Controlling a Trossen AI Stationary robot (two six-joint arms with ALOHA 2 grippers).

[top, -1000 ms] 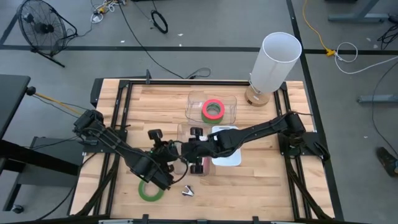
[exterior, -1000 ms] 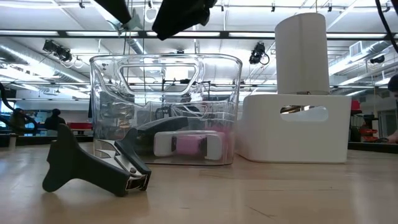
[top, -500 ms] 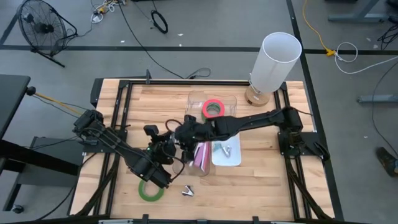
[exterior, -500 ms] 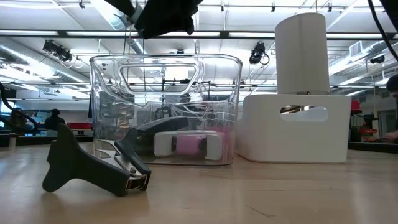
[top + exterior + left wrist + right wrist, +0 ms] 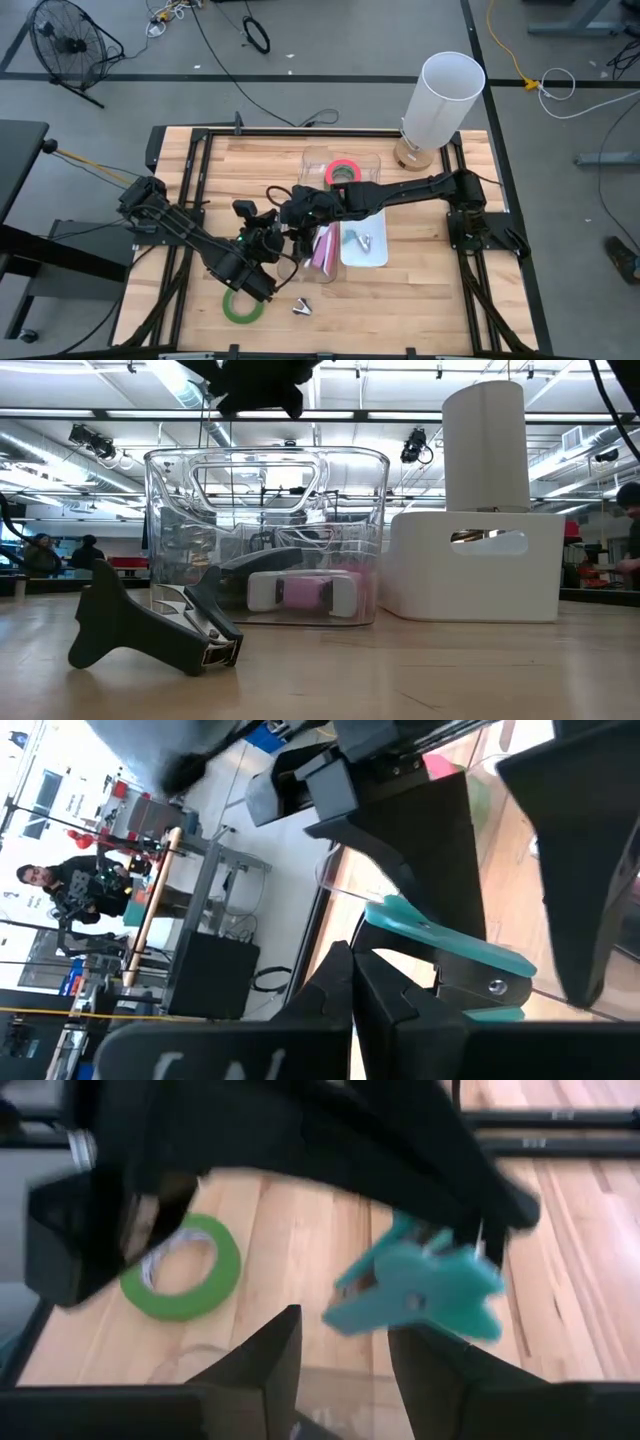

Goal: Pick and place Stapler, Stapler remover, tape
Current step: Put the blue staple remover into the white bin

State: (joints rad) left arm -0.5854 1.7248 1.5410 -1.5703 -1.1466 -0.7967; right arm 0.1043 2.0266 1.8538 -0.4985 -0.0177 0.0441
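My left gripper point(image 5: 365, 990) is shut on a teal staple remover point(image 5: 440, 945), held in the air near the table's middle point(image 5: 270, 232). My right gripper point(image 5: 345, 1345) is open just beside it point(image 5: 292, 212); its fingers stand on either side of the remover, and I see no touch. A pink stapler point(image 5: 325, 250) lies in a clear bin point(image 5: 265, 535). A black staple remover point(image 5: 150, 625) lies on the table near the front edge point(image 5: 302, 307). A green tape ring point(image 5: 241, 306) lies flat on the table. A red-pink ring point(image 5: 343, 170) and a green ring lie in the far clear bin. My left gripper pinches one end of the teal staple remover point(image 5: 472, 1245) between its two fingers. The rest of the remover sticks out free beyond the fingertips toward my right gripper. The remover is lifted clear of the table.
A white tray point(image 5: 375, 255) with a small metal remover stands right of the stapler bin. A tall white lamp shade point(image 5: 440, 95) stands at the far right corner. People show in the room behind the table, in the low and left wrist views.
My right gripper has gone from above the white tray and stapler bin toward the table's left and far side, up to my left gripper and the teal remover. My left gripper has kept its hold.
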